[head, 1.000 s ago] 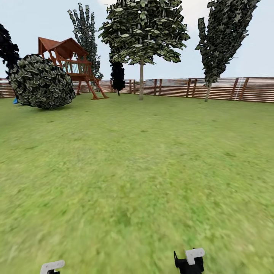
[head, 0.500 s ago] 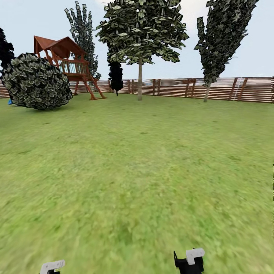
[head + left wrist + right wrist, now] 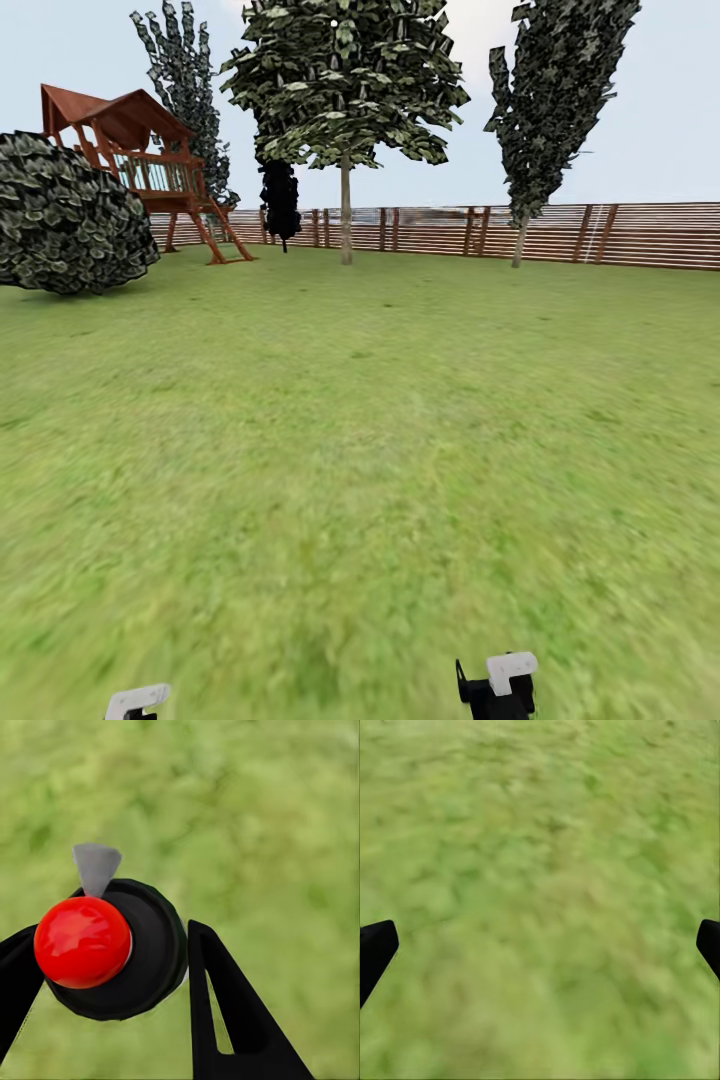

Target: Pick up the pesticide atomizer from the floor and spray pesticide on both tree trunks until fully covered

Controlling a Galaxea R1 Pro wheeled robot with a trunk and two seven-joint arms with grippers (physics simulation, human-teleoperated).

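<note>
Nothing readable anywhere, no labels, brands or lettering on a single thing, so just the layout. From the head view it's a wide stretch of garden lawn (image 3: 360, 450), blurry green grass running out to a reddish-brown slatted fence (image 3: 620, 235) across the back. One of the trees (image 3: 345, 80) stands near the fence a bit left of centre, with a bare pale trunk (image 3: 346, 215) and a flat green-and-pale crown. To its right is a dark narrow cypress-type tree (image 3: 555, 90), and another one (image 3: 180, 90) rises behind a red-brown wooden playhouse (image 3: 130, 160) on stilts at the left, with a big round dark bush (image 3: 60, 215) in front of it. Low at the bottom edge of that view you can see bits of both arms: a white tab of the left gripper (image 3: 137, 700) and the black-and-white right gripper (image 3: 500, 685). In the left wrist view the left gripper is clamped on the pesticide atomizer (image 3: 112, 945), a round black body with a glossy red ball top and a small grey nozzle tip, held over grass between the two black fingers (image 3: 225, 1012). The right wrist view shows the right gripper's fingertips (image 3: 375, 949) far apart at the picture's edges, nothing between them but lawn.
</note>
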